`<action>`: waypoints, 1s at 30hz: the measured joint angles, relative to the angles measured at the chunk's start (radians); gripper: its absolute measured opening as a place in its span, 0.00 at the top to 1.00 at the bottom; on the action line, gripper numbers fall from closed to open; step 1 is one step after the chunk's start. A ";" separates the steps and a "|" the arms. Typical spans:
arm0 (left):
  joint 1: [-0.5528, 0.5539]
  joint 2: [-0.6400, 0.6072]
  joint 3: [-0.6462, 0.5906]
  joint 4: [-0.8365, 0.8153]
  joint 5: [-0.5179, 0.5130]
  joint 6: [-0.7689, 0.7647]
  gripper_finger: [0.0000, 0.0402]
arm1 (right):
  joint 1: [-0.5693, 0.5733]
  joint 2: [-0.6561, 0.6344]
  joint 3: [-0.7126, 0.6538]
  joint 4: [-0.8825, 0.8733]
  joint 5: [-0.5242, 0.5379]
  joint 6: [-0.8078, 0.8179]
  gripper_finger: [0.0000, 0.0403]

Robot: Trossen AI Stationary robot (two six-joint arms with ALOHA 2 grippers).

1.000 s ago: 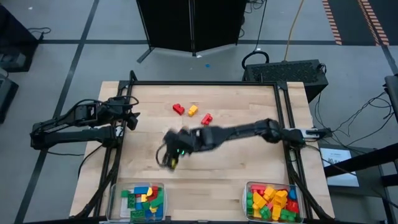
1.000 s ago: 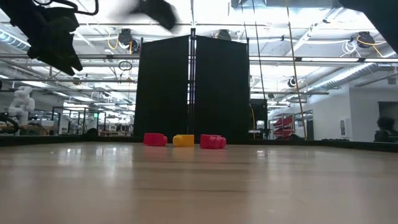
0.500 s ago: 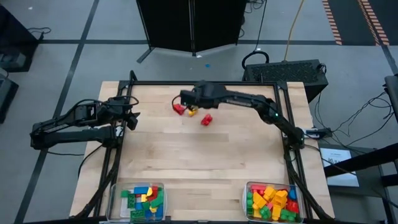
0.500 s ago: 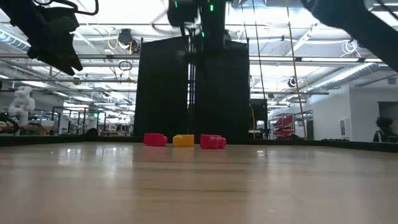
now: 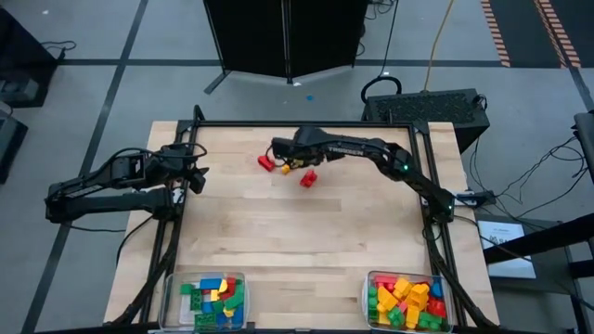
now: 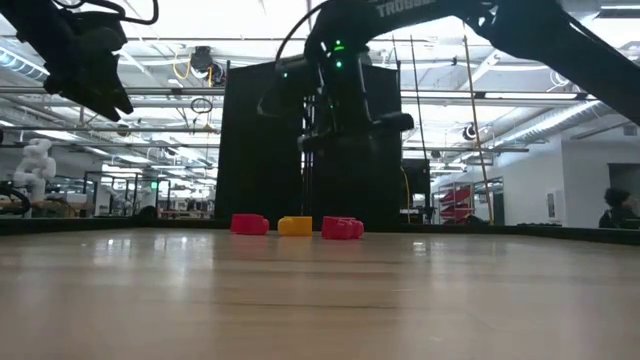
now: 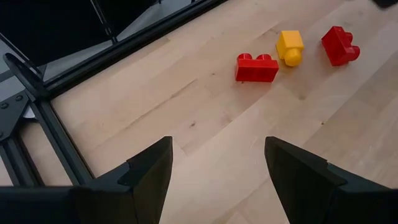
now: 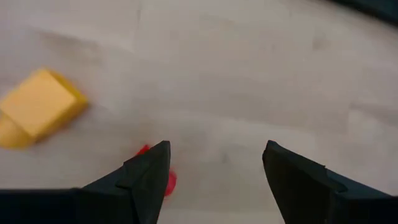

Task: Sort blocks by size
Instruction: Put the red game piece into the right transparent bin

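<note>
Three loose blocks lie flat on the wooden table near its far edge: a red one (image 5: pixel 266 162), a yellow one (image 5: pixel 288 165) and another red one (image 5: pixel 307 176). My right gripper (image 5: pixel 281 153) hangs open just above them, pointing steeply down and touching nothing. In the right wrist view (image 8: pixel 214 180) the yellow block (image 8: pixel 37 106) lies off to one side, and a red block (image 8: pixel 166 180) peeks out from behind one finger. My left gripper (image 5: pixel 197 176) waits open at the table's left edge, raised; its wrist view (image 7: pixel 217 180) shows all three blocks farther off.
Two clear bins full of several coloured blocks stand at the near edge, one at the left (image 5: pixel 215 299) and one at the right (image 5: pixel 408 301). A black metal frame (image 5: pixel 306 124) borders the table. Bare wood lies between the bins and the loose blocks.
My right gripper has swung from the table's middle toward the far edge, turning about as it went, and has come down over the three loose blocks. The blocks have stayed where they were.
</note>
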 joint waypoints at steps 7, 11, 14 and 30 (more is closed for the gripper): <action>0.000 0.000 0.000 0.000 0.000 0.000 0.36 | 0.050 0.000 -0.116 0.171 -0.067 0.135 0.38; 0.000 0.000 0.000 0.000 0.001 0.000 0.36 | 0.079 0.000 -0.206 0.251 -0.071 0.243 0.38; 0.000 0.000 0.000 0.000 0.003 0.000 0.36 | 0.097 0.000 -0.281 0.298 -0.090 0.325 0.38; 0.000 0.000 0.000 -0.001 0.008 0.000 0.36 | 0.144 -0.041 -0.402 0.512 -0.166 0.189 0.63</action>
